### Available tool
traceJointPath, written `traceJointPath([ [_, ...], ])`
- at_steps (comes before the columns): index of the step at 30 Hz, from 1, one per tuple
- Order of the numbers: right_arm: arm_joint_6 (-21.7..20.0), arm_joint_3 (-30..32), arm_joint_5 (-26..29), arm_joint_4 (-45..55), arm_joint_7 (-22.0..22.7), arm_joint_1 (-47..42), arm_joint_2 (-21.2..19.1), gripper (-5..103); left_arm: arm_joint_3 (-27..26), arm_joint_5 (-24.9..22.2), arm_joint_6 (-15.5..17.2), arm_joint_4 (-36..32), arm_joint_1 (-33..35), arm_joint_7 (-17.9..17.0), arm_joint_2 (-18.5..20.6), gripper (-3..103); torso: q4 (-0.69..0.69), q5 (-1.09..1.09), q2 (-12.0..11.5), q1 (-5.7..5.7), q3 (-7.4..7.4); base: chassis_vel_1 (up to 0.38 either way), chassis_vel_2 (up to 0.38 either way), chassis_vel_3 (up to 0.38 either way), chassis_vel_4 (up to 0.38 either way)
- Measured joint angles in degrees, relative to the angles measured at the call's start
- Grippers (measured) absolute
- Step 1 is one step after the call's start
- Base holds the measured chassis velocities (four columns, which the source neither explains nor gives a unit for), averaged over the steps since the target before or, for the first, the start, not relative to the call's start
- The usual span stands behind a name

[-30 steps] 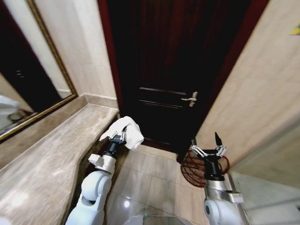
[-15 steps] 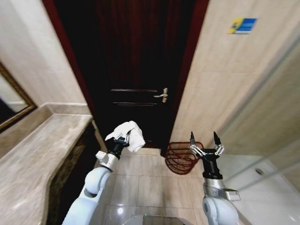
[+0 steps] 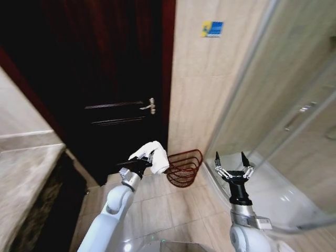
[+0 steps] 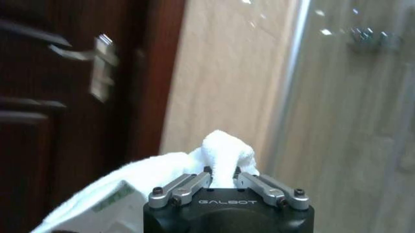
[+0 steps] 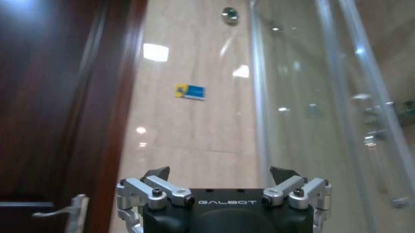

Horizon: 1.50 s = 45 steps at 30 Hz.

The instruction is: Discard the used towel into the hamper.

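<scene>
The left hand [image 3: 148,159] grips the white towel [image 3: 156,156] raised just beside the hamper [image 3: 185,168] on the floor, while the right hand [image 3: 232,164] hovers open near it.

Your left arm: raised and reaching forward, elbow bent, left pincer [image 3: 148,160] closed tight, a wad of white cloth pinched between its fingers [image 4: 189,185]. Your right arm: held upright at your right side, right pincer [image 3: 232,164] pointing up, fingers spread wide, holding nothing.
</scene>
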Motion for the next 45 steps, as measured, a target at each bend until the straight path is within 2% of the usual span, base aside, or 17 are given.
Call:
traceJointPath([
  [7, -1.92, -0.14, -0.15, -0.34, -0.27, 1.33, 0.69, 100, 2.84, 0.02, -0.14, 8.43, -5.27, -0.06, 0.31, 6, 0.02, 0.02, 0.00, -0.01, 0.00, -0.106, -0.121, -0.126, -0.125],
  [13, -1.88, -0.75, -0.89, -0.74, -0.71, 1.83, 1.24, 100, 4.74, -0.06, -0.14, 13.32, -9.73, -0.60, 0.38, 6, -0.01, 0.01, 0.00, -0.01, 0.00, -0.128, -0.119, -0.108, -0.134],
  [17, -0.79, -1.21, -1.35, -1.40, -0.42, 2.51, 0.75, 100, 6.25, 0.37, -1.60, 20.31, -15.27, -1.71, -0.54, 6, 0.02, 0.02, 0.00, -0.01, 0.00, -0.154, -0.090, -0.100, -0.158],
  [23, -0.20, -1.20, -1.45, -1.76, -0.03, 2.50, 0.23, 100, 6.76, 0.80, -3.25, 25.84, -18.90, -2.26, -1.76, 6, 0.01, 0.02, 0.00, -0.01, 0.00, -0.194, -0.058, -0.062, -0.194],
  [25, 1.56, -1.37, -1.79, -2.28, 0.15, 2.44, 0.34, 100, 7.11, 1.27, -4.67, 29.44, -20.78, -3.77, -2.34, 6, -0.01, 0.00, 0.00, 0.00, 0.00, -0.218, -0.024, -0.021, -0.238],
  [28, 2.09, -1.51, -2.12, -2.43, 0.19, 2.28, 0.47, 100, 7.10, 1.50, -5.67, 30.61, -21.24, -4.35, -2.50, 6, 0.02, 0.03, 0.00, 0.00, 0.00, -0.224, -0.005, -0.021, -0.231],
  [29, 2.61, -1.63, -2.41, -2.49, 0.20, 1.87, 0.66, 100, 6.82, 1.72, -7.03, 31.56, -21.55, -4.88, -2.71, 6, 0.00, 0.02, -0.01, 0.03, 0.01, -0.226, -0.019, -0.018, -0.226],
  [31, 3.38, -1.92, -2.69, -2.49, 0.04, 0.87, 0.91, 100, 5.98, 2.36, -7.72, 31.92, -21.49, -5.64, -2.88, 6, -0.01, 0.00, -0.02, 0.05, 0.01, -0.191, -0.033, -0.055, -0.178],
  [40, 5.08, -2.78, -3.50, -2.49, -0.89, -0.42, 1.46, 100, 3.27, 5.04, -6.97, 34.08, -21.44, -9.78, -1.31, 6, 0.05, 0.01, 0.01, -0.04, -0.01, -0.035, -0.023, -0.022, -0.029],
  [45, 5.94, -2.15, -3.27, -1.93, -1.06, -0.61, 1.38, 100, 3.61, 6.35, -5.41, 37.65, -23.42, -11.48, -1.68, 6, 0.01, 0.01, 0.01, -0.02, -0.01, 0.000, 0.000, 0.000, 0.000],
])
